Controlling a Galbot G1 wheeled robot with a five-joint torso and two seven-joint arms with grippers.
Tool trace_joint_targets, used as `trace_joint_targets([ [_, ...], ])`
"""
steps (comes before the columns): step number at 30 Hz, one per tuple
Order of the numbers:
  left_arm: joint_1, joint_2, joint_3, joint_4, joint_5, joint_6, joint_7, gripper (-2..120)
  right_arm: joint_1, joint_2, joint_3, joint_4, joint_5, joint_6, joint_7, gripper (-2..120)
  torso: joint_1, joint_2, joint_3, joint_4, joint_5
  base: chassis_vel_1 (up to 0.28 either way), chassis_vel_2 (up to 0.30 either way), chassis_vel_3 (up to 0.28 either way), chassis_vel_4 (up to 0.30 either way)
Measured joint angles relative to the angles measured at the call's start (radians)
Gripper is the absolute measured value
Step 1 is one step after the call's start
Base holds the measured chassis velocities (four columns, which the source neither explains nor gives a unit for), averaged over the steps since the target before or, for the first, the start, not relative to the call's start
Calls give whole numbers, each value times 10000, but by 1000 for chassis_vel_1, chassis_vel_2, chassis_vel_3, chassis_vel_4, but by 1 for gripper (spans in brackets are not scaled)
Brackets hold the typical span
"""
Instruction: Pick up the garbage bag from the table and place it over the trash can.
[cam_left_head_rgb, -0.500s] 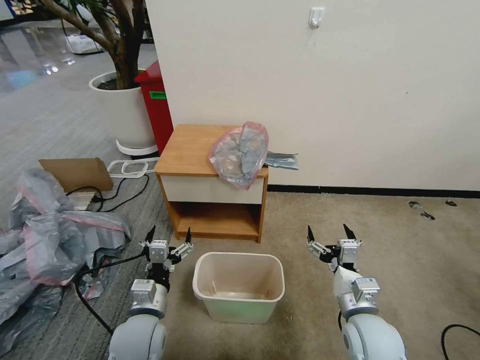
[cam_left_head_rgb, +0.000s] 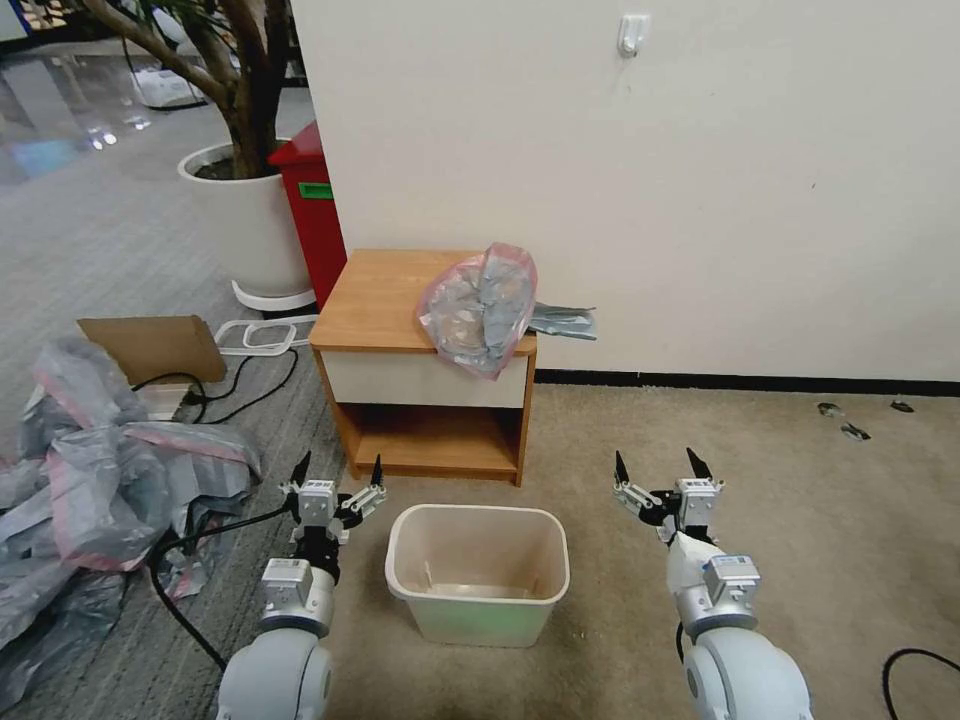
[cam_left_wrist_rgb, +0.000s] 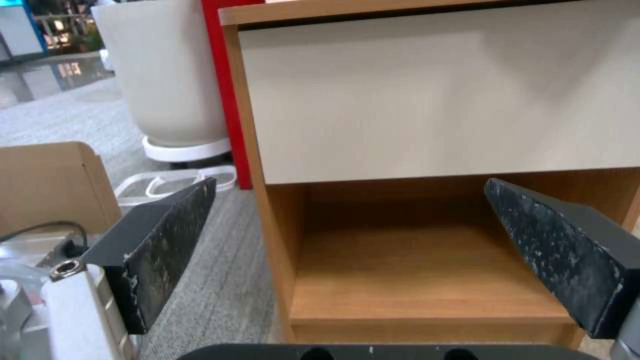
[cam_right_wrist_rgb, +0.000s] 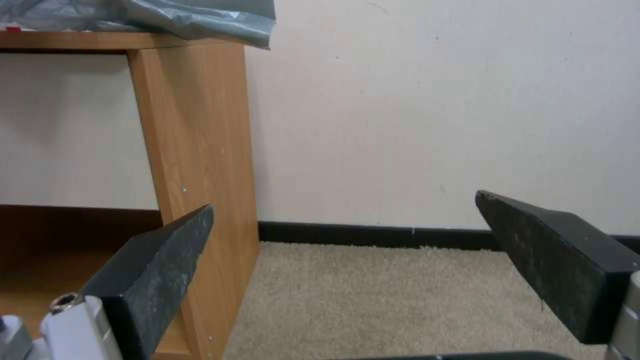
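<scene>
While the garbage bag (cam_left_head_rgb: 480, 308) lies on the table (cam_left_head_rgb: 375, 300), both end effectors, left (cam_left_head_rgb: 337, 470) and right (cam_left_head_rgb: 657, 465), hover spread.

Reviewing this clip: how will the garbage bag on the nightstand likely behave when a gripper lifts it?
The garbage bag looks thin and crumpled, so it will probably sag and unfold when lifted. It already droops over the table edge, suggesting it is floppy and light. Its glossy film may slip from a shallow pinch.

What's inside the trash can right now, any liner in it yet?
No liner. The trash can looks empty, with bare cream walls and floor showing; the near wall hides the front of its floor. The garbage bag lies on the table, draped over the front edge.
</scene>
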Motion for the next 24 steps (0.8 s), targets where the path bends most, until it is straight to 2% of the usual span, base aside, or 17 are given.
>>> trace_joint_targets([
  [24,0,0,0,0,0,0,0,100,0,0,0,0,0,0,0,100,0,0,0,0,0,0,0,0,0],
])
